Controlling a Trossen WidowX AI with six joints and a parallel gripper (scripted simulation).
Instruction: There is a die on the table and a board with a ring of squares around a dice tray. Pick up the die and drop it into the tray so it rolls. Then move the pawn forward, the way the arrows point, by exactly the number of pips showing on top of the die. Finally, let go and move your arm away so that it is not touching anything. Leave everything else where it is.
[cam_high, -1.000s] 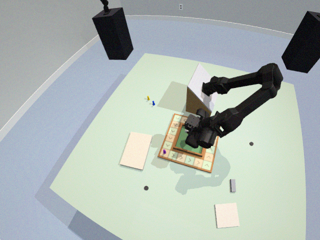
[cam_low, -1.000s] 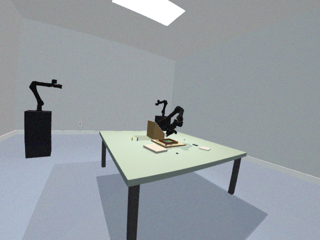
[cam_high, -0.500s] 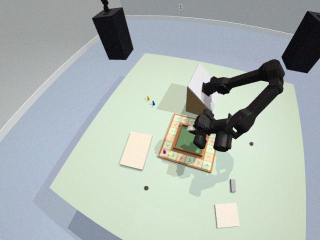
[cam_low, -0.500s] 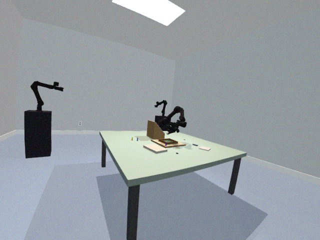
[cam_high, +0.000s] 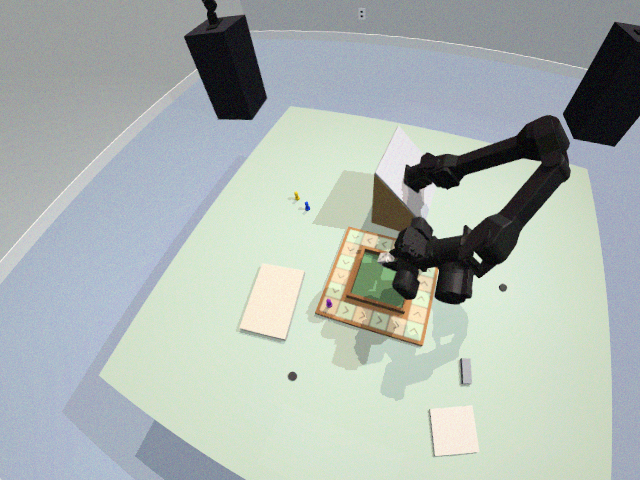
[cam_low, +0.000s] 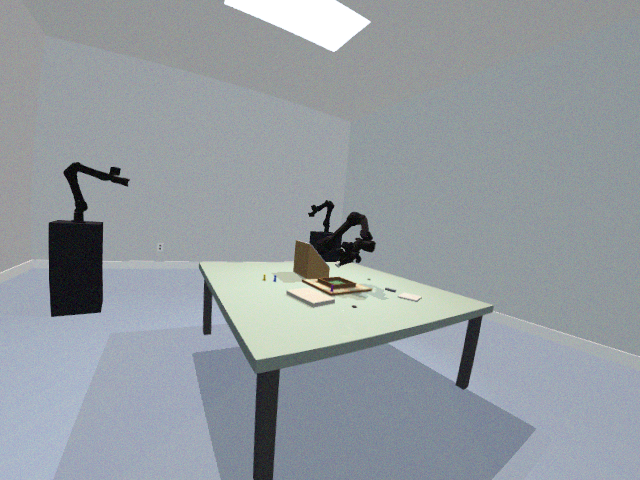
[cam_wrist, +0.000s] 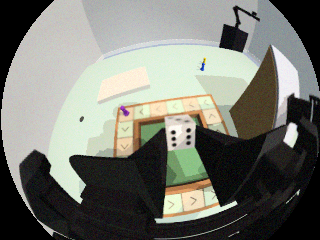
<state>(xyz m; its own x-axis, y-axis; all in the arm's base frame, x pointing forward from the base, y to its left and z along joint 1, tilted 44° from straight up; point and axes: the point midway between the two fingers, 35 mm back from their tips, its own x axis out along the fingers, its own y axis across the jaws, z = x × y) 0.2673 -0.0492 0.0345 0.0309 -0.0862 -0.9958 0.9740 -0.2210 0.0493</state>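
Observation:
My gripper (cam_high: 386, 258) (cam_wrist: 178, 130) is shut on the white die (cam_low: 338, 265) with black pips and holds it above the dice tray (cam_high: 368, 281) (cam_low: 336, 282) (cam_wrist: 186, 162), which has a green floor and brown walls. In the wrist view a six-pip side of the die faces the camera. The tray sits inside the board's ring of squares (cam_high: 379, 319) (cam_wrist: 174, 106). The purple pawn (cam_high: 328, 303) (cam_low: 331, 287) (cam_wrist: 124, 111) is on the board's front-left corner square in the top view. From there the arrows point right along the front row. My arm hides the board's back-right part there.
A tall wedge-shaped block (cam_high: 390, 206) (cam_low: 308, 260) (cam_wrist: 257, 100) stands behind the board. A yellow pawn (cam_high: 296, 196) and a blue pawn (cam_high: 307, 206) are at back left. A pale slab (cam_high: 272, 302) lies left, a grey bar (cam_high: 465, 371) and a pale square (cam_high: 454, 430) front right.

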